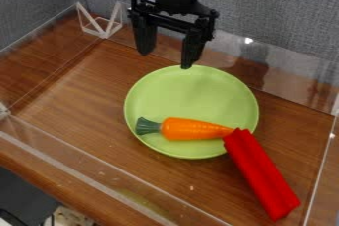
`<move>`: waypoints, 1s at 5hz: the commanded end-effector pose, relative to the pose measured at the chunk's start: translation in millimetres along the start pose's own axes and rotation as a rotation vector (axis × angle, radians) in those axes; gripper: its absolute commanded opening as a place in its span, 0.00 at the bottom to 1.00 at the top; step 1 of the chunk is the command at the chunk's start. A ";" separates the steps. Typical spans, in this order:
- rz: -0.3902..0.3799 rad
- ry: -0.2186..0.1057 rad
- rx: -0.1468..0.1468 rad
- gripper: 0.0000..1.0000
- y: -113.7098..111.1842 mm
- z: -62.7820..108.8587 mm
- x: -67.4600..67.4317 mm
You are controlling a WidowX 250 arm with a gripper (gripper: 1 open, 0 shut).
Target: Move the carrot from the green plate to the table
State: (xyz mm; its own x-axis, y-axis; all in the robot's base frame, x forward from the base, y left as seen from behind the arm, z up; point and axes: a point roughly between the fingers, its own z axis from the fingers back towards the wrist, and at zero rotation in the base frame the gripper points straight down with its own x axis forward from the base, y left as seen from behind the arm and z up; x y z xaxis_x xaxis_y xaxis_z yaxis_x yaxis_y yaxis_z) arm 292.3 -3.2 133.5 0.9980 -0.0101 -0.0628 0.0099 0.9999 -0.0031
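Carrot (193, 128) lies on the green plate (185, 91), in the part of the plate that is nearest to the camera. It lies on its side, almost level across the picture. Its dark green stub points to the left and reaches close to the left rim, and its orange body runs to the right. The right end of the carrot touches, or nearly touches, the red block (261, 172); I cannot tell which one.

The red block is long and flat. Its upper end rests over the lower right rim of the plate, and the rest of it goes down and to the right onto the table (73, 86). The table is brown with wood grain and it shines a little. Clear walls stand along its edges. At the far left corner of the table, behind the wall, stands a small white wire frame (93, 18).

The gripper (172, 47) hangs above the far edge of the plate and points straight down. Its two black fingers (141, 34) stand wide apart, and between them is nothing. It holds no object and touches no object. The right finger is over the far rim of the plate, and the left finger is over the table just behind the plate. The gripper is well apart from the carrot, which is at the opposite side of the plate. The middle of the plate is bare and plain green.
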 end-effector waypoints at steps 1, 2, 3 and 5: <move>-0.213 0.005 0.008 1.00 3.3 -9.4 5.9; -0.249 0.002 0.001 1.00 9.1 -14.6 10.8; -0.207 -0.015 0.011 1.00 13.1 -6.9 13.6; -0.292 -0.057 0.036 1.00 21.6 7.4 6.4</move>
State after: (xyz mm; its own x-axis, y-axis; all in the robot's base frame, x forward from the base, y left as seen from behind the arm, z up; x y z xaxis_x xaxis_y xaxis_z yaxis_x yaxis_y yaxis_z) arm 297.7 12.7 123.4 0.9498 -0.3066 -0.0628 0.3071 0.9517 -0.0019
